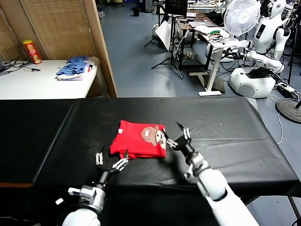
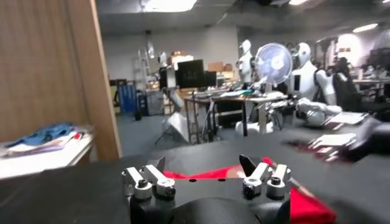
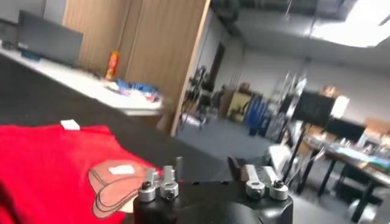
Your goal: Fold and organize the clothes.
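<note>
Red T-shirt (image 1: pixel 139 140) lies folded into a compact rectangle on the black-covered surface (image 1: pixel 225 136), a little toward the robot's left of the middle, with its brown-and-white cartoon print (image 1: pixel 154 135) facing up on the side nearer the right arm. A small white tag shows at the collar edge in the right wrist view.

Right end effector (image 1: pixel 179 135) sits just beside the shirt's printed edge, its fingers spread apart and holding nothing; whether a fingertip still brushes the cloth is hard to tell from the head view. From its own wrist camera the red cloth and the print lie just beyond the open fingers (image 3: pixel 162 181).

Left end effector (image 1: pixel 112 161) hovers at the near corner of the shirt, jaws wide apart and empty, the red fabric visible just past its fingertips (image 2: pixel 251 168) in the left wrist view.

Off to the left, on a separate white table (image 1: pixel 37 82), rest a blue striped pile of garments (image 1: pixel 75 67) and a red-and-yellow canister (image 1: pixel 32 51). A white fan (image 1: pixel 241 18) stands in the background.
</note>
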Controlling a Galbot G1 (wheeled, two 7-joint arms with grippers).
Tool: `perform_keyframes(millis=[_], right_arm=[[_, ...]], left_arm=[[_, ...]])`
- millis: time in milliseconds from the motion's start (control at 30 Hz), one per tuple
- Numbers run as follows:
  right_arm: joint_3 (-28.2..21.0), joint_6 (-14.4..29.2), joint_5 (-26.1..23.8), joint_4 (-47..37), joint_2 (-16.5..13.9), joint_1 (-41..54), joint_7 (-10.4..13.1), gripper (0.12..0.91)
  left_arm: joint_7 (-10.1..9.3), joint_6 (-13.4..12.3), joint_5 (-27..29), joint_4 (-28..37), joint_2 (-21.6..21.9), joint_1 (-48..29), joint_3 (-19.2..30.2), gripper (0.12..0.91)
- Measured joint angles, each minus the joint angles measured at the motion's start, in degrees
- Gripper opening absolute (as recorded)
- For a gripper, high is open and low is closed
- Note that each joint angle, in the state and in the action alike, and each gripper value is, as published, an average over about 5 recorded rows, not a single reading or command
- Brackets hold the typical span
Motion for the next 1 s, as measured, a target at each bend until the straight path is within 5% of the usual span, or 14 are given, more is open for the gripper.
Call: perform_keyframes(millis=[267,600,1000], right_arm=[[5.6,-0.8,0.9,11.0,1.1,-15.0,5.0,0.798],[11.5,-12.8,10.4,24.1,2.0,-31.9,15.0,0.798],[12.4,-20.5,12.4,35.6,2.1,-45.7,19.7,0.798]], left_arm=[[-2.27,3.7,-2.7,-1.5,1.8,3.2,-2.0,0.798],[-5.24,6.3,-7.7,-6.1,4.8,11.1,-5.3,0.798],[-7.98,11.8,-14.6,-13.1,7.8,22.0,-11.5,0.798]])
